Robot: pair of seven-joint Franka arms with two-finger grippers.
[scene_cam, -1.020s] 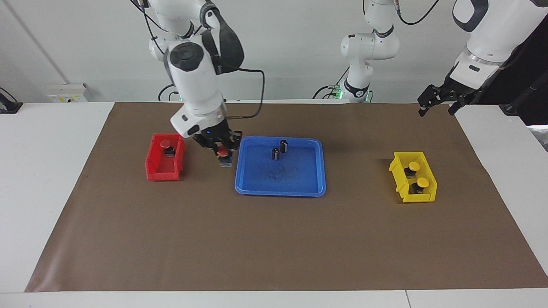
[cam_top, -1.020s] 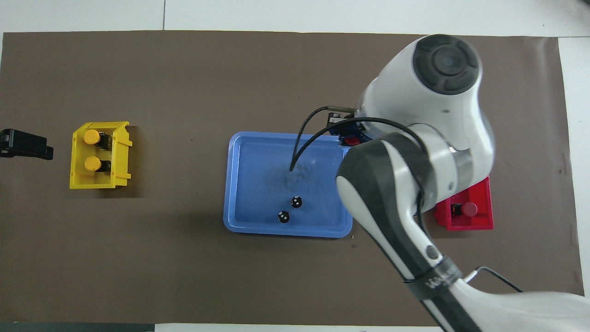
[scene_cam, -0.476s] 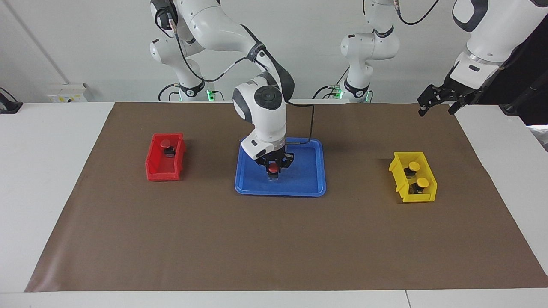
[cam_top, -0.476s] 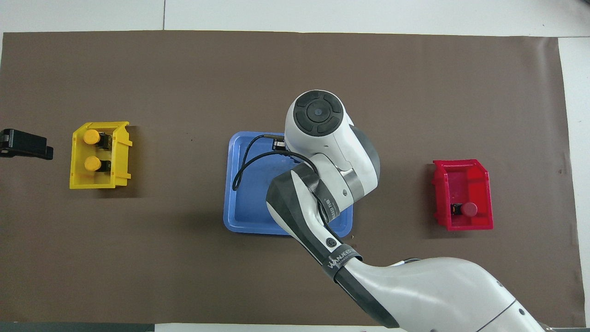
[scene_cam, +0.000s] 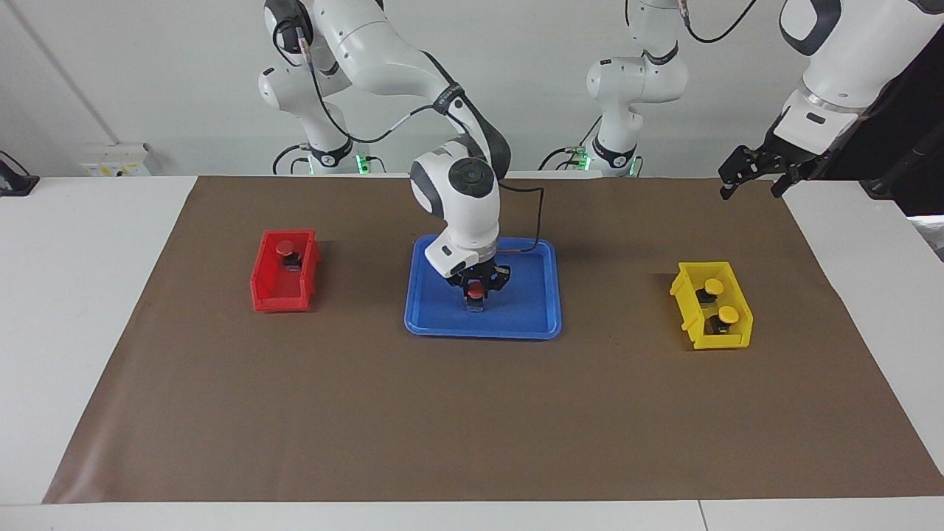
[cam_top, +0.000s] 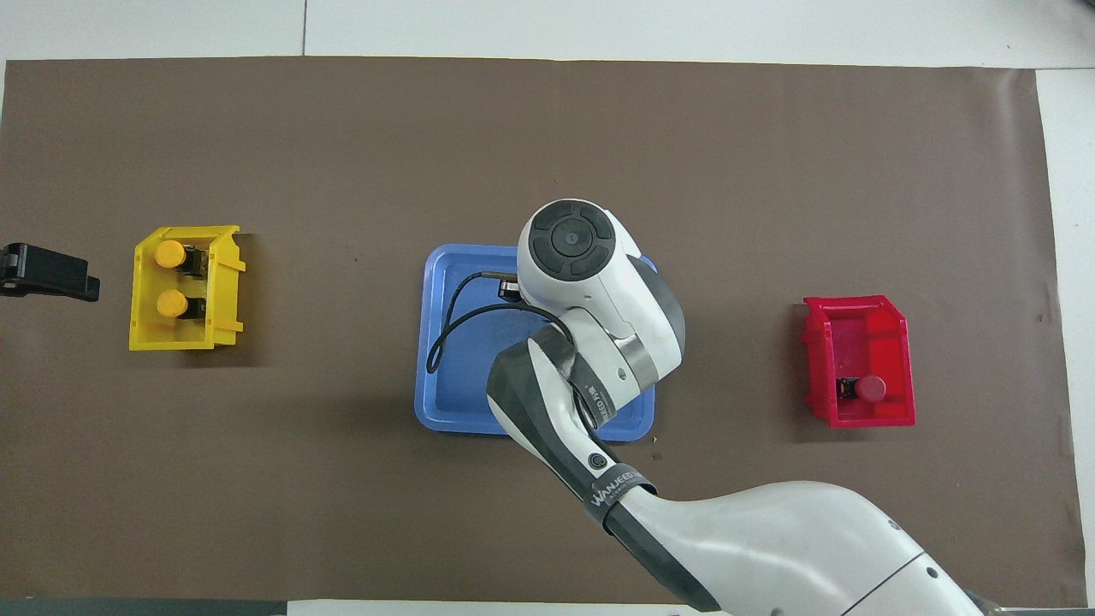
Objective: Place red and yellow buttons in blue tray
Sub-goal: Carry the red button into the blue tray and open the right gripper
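A second ago the right end effector [scene_cam: 477,286] carried a round red-capped push-button [scene_cam: 476,290] beside the flat rectangular blue plastic tray [scene_cam: 435,317]; now, still gripping it, it hangs low inside the tray, ready for release. The left end effector [scene_cam: 752,175] waits over the desk's edge.

A brown mat [scene_cam: 472,413] covers the white table [scene_cam: 81,310], carrying 1 blue tray [scene_cam: 527,324], red bin [scene_cam: 284,301] and yellow bin [scene_cam: 719,341].

Tray [scene_cam: 420,295] betw 2 bins [scene_cam: 269,287] [scene_cam: 693,310]; 1 button [scene_cam: 476,292] over tray.
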